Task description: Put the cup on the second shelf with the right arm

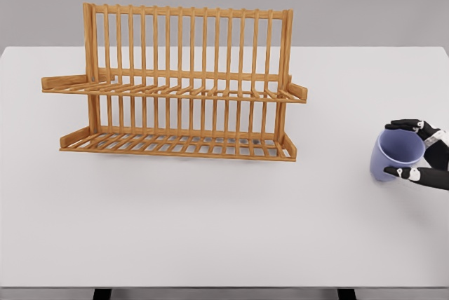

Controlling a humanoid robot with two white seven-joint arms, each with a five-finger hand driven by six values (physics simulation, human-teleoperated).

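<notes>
A: Start with the biggest thing. What carries it all?

B: A broad white counter [210, 230], flat and bare apart from two items. It gives the arm open room to travel across.

A: And next in size?

B: A two-tier wooden slatted dish rack [175, 83], standing upright toward the back left, its open front facing the robot. The upper shelf [175, 90] juts forward on side rails, with the lower shelf [175, 144] beneath it. Facing this way, either tier can be reached from the front, I'd judge.

A: Where is the cup?

B: The pale purple plastic cup [396, 153] is at the far right edge, well apart from the rack, tilted so its mouth shows toward the camera. Whether its base touches the counter, I cannot tell.

A: Is it held?

B: Yes. The black-and-white right hand [421, 154] wraps it, one finger over the top of the rim and another under the lower side, clasping from the right. That leaves the cup's left side free, which should suit carrying it leftward to the rack.

A: The left arm?

B: Not visible.
</notes>
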